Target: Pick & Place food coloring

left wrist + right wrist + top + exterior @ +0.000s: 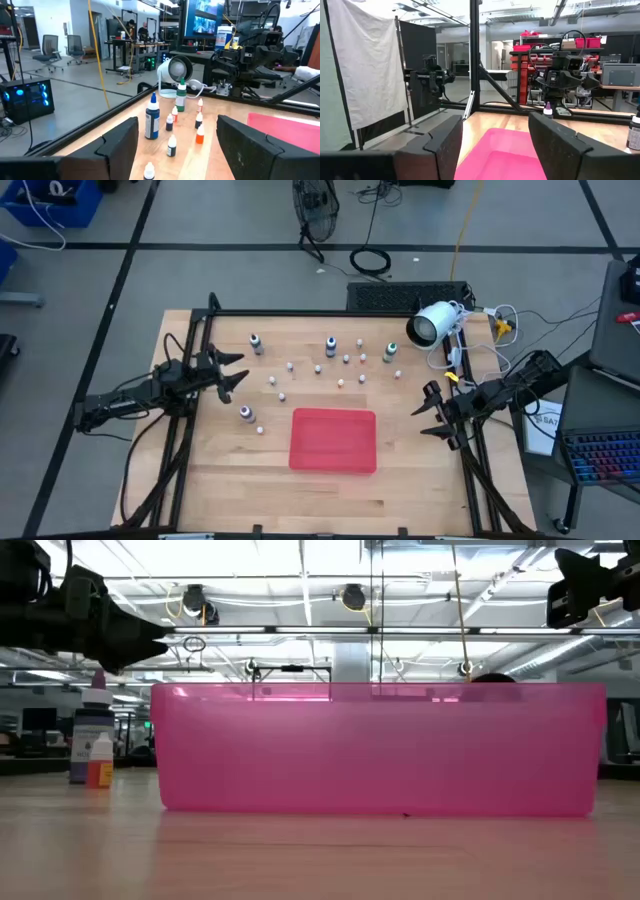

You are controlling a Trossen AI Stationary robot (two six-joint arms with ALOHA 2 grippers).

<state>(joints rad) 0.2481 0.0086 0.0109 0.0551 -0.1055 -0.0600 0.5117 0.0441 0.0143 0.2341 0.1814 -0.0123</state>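
The food coloring bottles stand scattered on the far half of the wooden table. Dark ones stand among several tiny whitish ones. One more dark bottle with a tiny one beside it stands left of the red tray, whose pink wall fills the low view. My left gripper hovers open at the table's left, pointing at the bottles. My right gripper hovers open at the table's right, facing the tray. Neither touches anything.
A white round device with cables sits at the table's far right corner. Black frame rails run along the table's far edge and both sides. Bare wood lies near the front edge, left of the tray.
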